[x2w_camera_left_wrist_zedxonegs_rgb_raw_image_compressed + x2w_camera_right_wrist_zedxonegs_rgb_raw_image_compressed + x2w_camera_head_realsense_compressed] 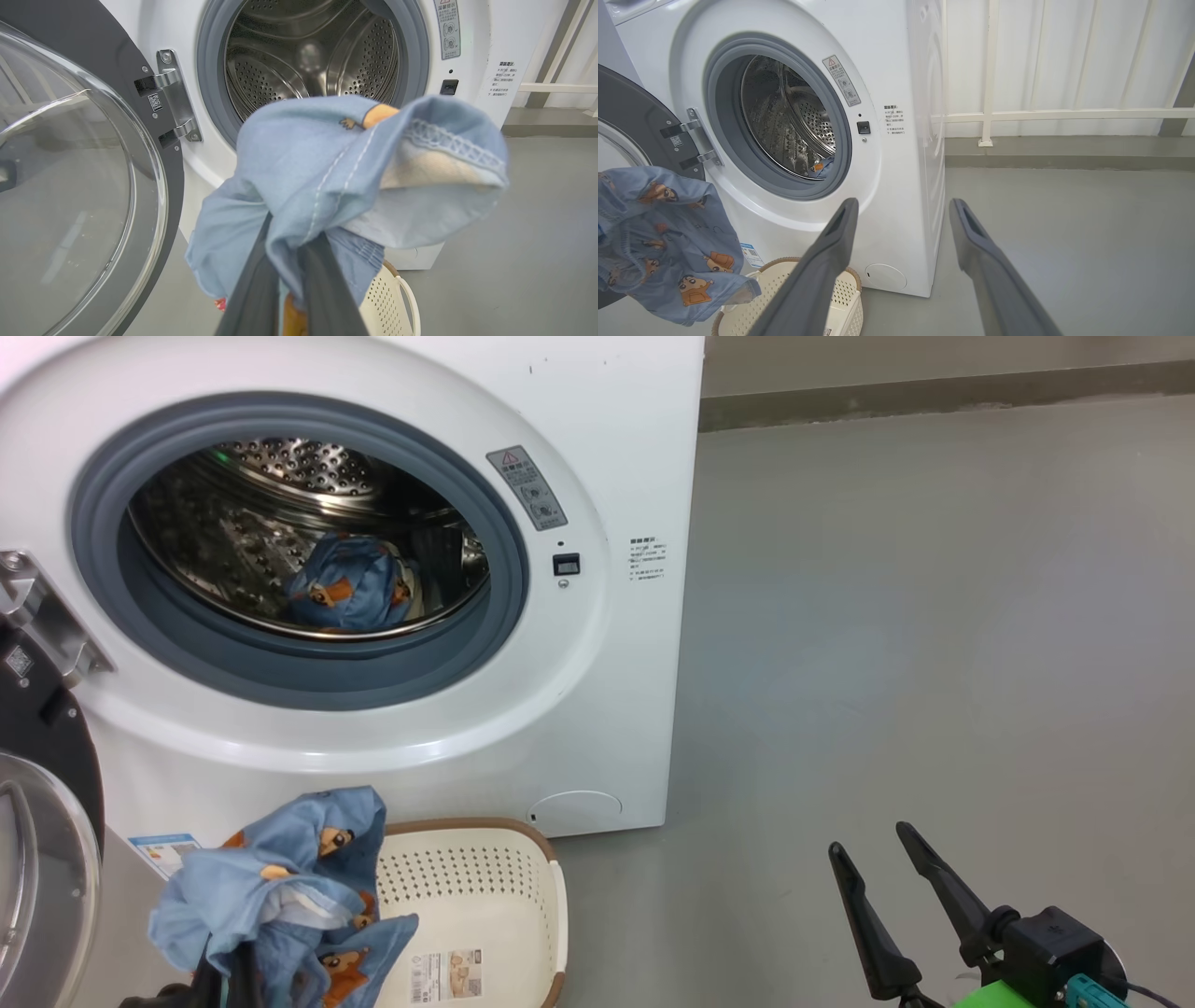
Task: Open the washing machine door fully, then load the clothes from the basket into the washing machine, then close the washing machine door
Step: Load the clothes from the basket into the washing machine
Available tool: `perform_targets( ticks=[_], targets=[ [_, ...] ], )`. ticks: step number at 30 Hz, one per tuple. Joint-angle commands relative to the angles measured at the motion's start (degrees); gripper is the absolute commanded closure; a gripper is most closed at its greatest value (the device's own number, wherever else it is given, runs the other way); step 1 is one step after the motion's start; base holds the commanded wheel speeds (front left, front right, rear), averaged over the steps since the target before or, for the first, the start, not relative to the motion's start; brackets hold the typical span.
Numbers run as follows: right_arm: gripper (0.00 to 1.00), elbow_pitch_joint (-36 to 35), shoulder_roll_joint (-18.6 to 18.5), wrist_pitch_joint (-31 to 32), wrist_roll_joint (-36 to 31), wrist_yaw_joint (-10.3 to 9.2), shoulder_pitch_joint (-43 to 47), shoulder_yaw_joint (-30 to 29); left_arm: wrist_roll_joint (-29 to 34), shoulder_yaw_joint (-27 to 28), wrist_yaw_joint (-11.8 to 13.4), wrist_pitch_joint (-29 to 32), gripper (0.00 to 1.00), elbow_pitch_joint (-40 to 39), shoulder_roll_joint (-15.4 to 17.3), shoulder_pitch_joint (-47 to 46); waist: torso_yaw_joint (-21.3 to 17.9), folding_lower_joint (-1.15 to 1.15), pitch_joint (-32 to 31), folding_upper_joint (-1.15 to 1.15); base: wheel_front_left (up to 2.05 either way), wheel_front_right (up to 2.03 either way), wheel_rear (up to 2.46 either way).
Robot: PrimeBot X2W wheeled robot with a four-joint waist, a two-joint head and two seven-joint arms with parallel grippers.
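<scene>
Grey floor: my left gripper clenches light-blue clothes above the cream perforated basket, beside the black-rimmed glass door; right gripper released.

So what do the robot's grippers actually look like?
Each has two long, dark grey fingers tapering to narrow tips. On the right gripper they join a black blocky base with a bright green part, a teal connector and a dark cable. Those of the left gripper look the same matte grey.
</scene>
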Motion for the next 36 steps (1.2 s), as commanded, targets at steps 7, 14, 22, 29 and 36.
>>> perform_targets(
  ticks=[7,14,22,29,36],
  targets=[
    [0.00,-1.70,0.03,0.20,-0.77,0.09,-0.74,0.97,0.23,2.00,0.59,0.14,1.00,-1.72,1.33,-1.11,0.36,0.00,-0.24,0.00,0.00,0.00,0.00],
    [0.00,-1.72,-0.02,0.36,-0.76,0.09,-0.88,1.08,0.12,1.66,0.76,0.04,1.00,-1.52,1.25,-1.14,0.65,0.00,-0.06,0.00,0.00,0.00,0.00],
    [0.00,-1.89,-0.07,0.43,-0.76,0.09,-1.10,1.39,-0.59,1.76,0.78,-0.33,1.00,-0.67,0.91,-1.86,0.71,0.00,0.37,0.00,0.00,0.00,0.00],
    [0.00,-2.18,-0.27,0.30,-0.57,0.09,-2.03,2.00,-1.98,2.54,-0.15,-1.39,1.00,2.01,0.90,-4.42,0.39,0.00,2.16,0.00,0.00,0.00,0.00],
    [0.00,-2.83,-0.83,-0.43,-0.26,0.09,-3.88,2.65,-3.10,2.68,-1.48,-2.06,1.00,6.21,0.37,-10.88,0.24,0.00,6.76,0.00,0.00,0.00,0.00]
  ],
)
